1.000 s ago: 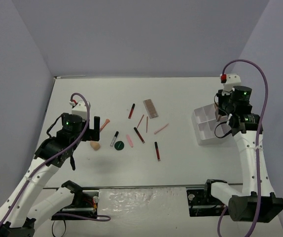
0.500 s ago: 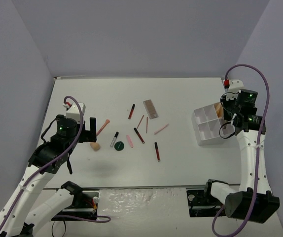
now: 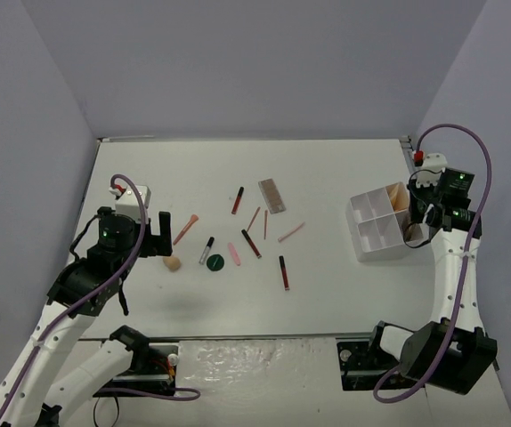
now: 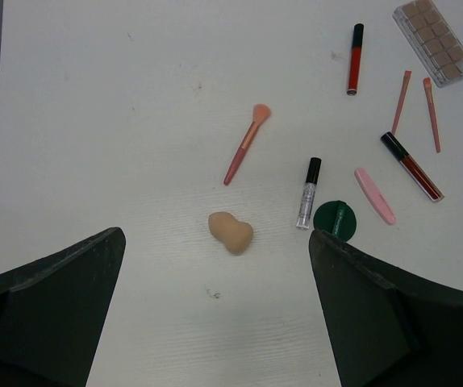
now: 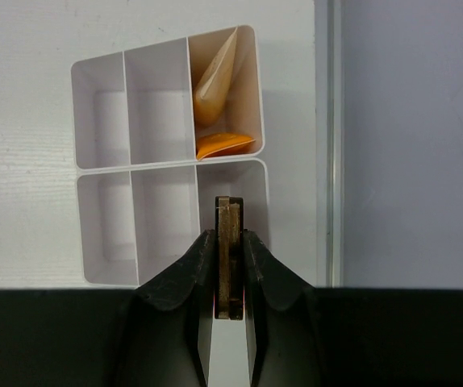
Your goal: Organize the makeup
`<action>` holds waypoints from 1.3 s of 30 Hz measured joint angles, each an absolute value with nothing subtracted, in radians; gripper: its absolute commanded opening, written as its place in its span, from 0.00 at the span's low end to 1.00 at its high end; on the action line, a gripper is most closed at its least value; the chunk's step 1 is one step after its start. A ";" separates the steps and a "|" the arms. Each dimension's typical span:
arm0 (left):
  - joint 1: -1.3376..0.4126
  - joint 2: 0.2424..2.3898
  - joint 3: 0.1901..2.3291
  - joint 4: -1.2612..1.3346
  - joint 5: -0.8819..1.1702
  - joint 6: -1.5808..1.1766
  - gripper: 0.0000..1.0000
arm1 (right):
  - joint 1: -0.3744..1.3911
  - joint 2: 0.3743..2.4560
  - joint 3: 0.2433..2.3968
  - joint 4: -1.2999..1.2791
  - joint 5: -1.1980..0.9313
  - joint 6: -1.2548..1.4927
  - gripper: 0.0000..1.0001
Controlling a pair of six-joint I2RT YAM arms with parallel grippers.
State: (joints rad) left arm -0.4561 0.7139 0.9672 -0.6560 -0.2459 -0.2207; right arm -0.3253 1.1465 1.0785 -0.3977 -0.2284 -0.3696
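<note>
My right gripper (image 5: 229,242) is shut on a brown eyeshadow palette (image 5: 229,222), held edge-on above the white tray's (image 5: 102,165) near right compartment; in the top view the gripper (image 3: 415,233) is at the tray's (image 3: 371,233) right side. A beige sponge (image 5: 215,76) and an orange sponge (image 5: 225,145) lie in the far right compartment. My left gripper (image 4: 215,322) is open and empty, high above the table. The dark-green disc (image 4: 338,219), a second palette (image 4: 439,31) and several sticks and pencils lie beyond.
A pink brush (image 4: 246,143), a clear tube with a black cap (image 4: 307,193), a pink stick (image 4: 374,195) and dark-red sticks (image 3: 284,271) are scattered mid-table. The table's right edge (image 5: 328,121) runs close beside the tray. Purple walls surround the table.
My right gripper has swung right, from over the tray to its right end. My left arm has barely moved, staying open.
</note>
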 measured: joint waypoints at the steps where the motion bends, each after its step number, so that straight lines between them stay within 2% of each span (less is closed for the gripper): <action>1: -0.456 0.714 0.967 -0.656 -0.246 -0.221 0.97 | -0.335 1.150 1.065 -0.387 -0.242 -0.368 0.00; 3: -0.456 0.714 0.967 -0.656 -0.247 -0.221 0.97 | -0.358 1.157 1.032 -0.361 -0.267 -0.362 0.01; 5: -0.456 0.714 0.967 -0.656 -0.250 -0.220 0.97 | -0.377 1.163 0.998 -0.339 -0.285 -0.352 0.08; 7: -0.456 0.714 0.967 -0.656 -0.253 -0.220 0.97 | -0.390 1.167 0.963 -0.316 -0.295 -0.340 0.29; 14: -0.449 0.720 0.961 -0.655 -0.253 -0.221 0.97 | -0.392 1.166 0.918 -0.259 -0.304 -0.303 0.69; 18: -0.445 0.731 0.953 -0.656 -0.252 -0.221 0.97 | -0.392 1.145 0.929 -0.243 -0.295 -0.279 0.77; 26: -0.443 0.754 0.952 -0.651 -0.235 -0.221 0.97 | -0.322 0.999 1.016 -0.242 -0.254 -0.153 0.86; 31: -0.443 0.828 0.957 -0.640 -0.189 -0.237 0.97 | -0.231 0.840 1.028 -0.235 -0.249 -0.050 0.99; 39: -0.450 1.154 1.086 -0.613 -0.085 -0.371 0.97 | -0.134 0.660 0.967 -0.243 -0.235 0.104 1.00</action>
